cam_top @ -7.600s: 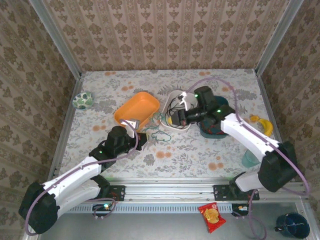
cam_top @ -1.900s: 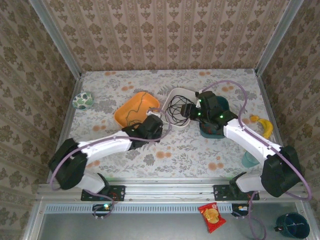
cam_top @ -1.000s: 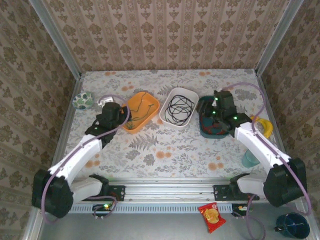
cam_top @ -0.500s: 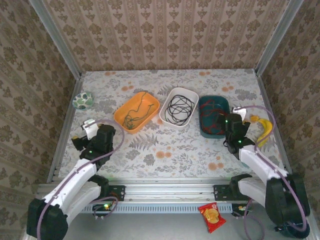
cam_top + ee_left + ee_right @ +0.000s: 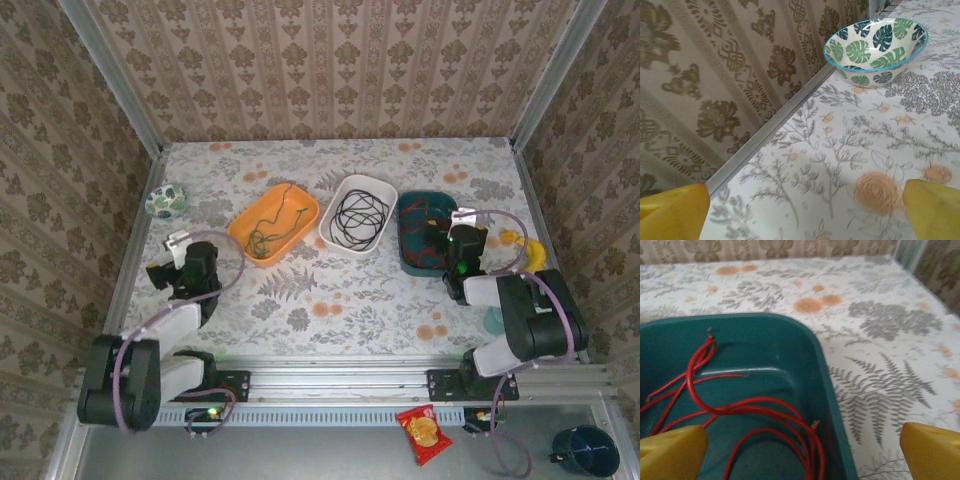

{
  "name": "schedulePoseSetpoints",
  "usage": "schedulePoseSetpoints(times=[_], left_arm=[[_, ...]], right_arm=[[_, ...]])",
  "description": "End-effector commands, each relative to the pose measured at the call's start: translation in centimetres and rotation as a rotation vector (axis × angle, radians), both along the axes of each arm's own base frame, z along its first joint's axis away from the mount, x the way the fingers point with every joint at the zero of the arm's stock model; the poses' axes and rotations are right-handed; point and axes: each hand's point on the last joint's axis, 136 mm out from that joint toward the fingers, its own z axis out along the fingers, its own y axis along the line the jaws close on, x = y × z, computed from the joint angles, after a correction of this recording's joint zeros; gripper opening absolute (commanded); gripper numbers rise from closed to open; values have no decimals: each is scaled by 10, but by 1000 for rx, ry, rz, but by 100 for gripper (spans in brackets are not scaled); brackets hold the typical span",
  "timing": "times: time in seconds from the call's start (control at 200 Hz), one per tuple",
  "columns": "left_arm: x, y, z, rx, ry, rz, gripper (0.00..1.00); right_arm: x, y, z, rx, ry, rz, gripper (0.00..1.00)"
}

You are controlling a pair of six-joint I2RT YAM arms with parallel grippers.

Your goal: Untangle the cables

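The cables lie sorted in three trays. A dark green cable (image 5: 268,226) is in the orange tray (image 5: 300,202), a coiled black cable (image 5: 359,214) in the white tray (image 5: 335,235), and a red cable (image 5: 418,234) (image 5: 755,405) in the teal tray (image 5: 408,262) (image 5: 790,340). My right gripper (image 5: 452,222) (image 5: 802,452) stands open over the teal tray's right rim, its yellow fingers (image 5: 670,450) wide apart and holding nothing. My left gripper (image 5: 168,258) (image 5: 805,215) is open and low over bare table near the left wall, with nothing between its fingers (image 5: 935,207).
A leaf-patterned bowl (image 5: 165,201) (image 5: 875,47) sits by the left wall ahead of the left gripper. A banana (image 5: 530,250) and a pale teal cup (image 5: 497,318) are at the right edge. A snack packet (image 5: 423,433) and a blue mug (image 5: 585,445) lie below the table's front rail.
Both arms have moved apart, the left one away from the orange tray and the right one to the teal tray. The right gripper has opened wide; the red cable lies loose in the teal tray.
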Motion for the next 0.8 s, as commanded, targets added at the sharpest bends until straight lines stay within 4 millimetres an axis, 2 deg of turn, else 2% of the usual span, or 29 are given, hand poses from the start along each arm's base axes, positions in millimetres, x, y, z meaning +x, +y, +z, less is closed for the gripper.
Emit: schedulePoseSetpoints(times=[0.0, 0.13, 0.255, 0.365, 0.42, 0.46, 0.495, 0.53, 0.57, 0.615, 0.65, 0.7, 0.75, 0.795], left_arm=[[31, -14, 16, -30, -89, -106, 100], [48, -20, 19, -32, -120, -150, 100], [64, -27, 16, -13, -71, -215, 100], [68, -33, 17, -2, -92, -272, 100], [66, -37, 7, -18, -135, -322, 100], [70, -39, 15, 16, -201, -363, 100], [72, -49, 9, -23, -155, -410, 100], [73, -51, 3, -35, -128, -424, 100], [79, -57, 5, -12, -150, -475, 100], [79, -70, -14, -41, -93, -547, 100], [88, -64, -4, 19, -143, -510, 100], [88, -67, -15, -57, -53, -517, 100], [90, -58, -10, -46, -111, -505, 100], [87, -57, -14, -86, -79, -498, 100]], right_arm=[[14, 19, 12, 30, -55, 143, 100], [14, 20, 10, 36, -37, 151, 100], [14, 20, 10, 37, -39, 153, 100], [14, 19, 10, 37, -37, 152, 100], [14, 19, 10, 37, -37, 153, 100], [14, 19, 10, 37, -38, 152, 100], [14, 19, 10, 38, -38, 153, 100], [14, 19, 9, 38, -37, 153, 100], [14, 19, 10, 38, -39, 153, 100], [14, 19, 10, 38, -39, 153, 100], [14, 19, 10, 41, -39, 156, 100], [14, 19, 10, 41, -39, 155, 100], [14, 20, 10, 42, -38, 157, 100], [14, 20, 10, 40, -38, 156, 100]])
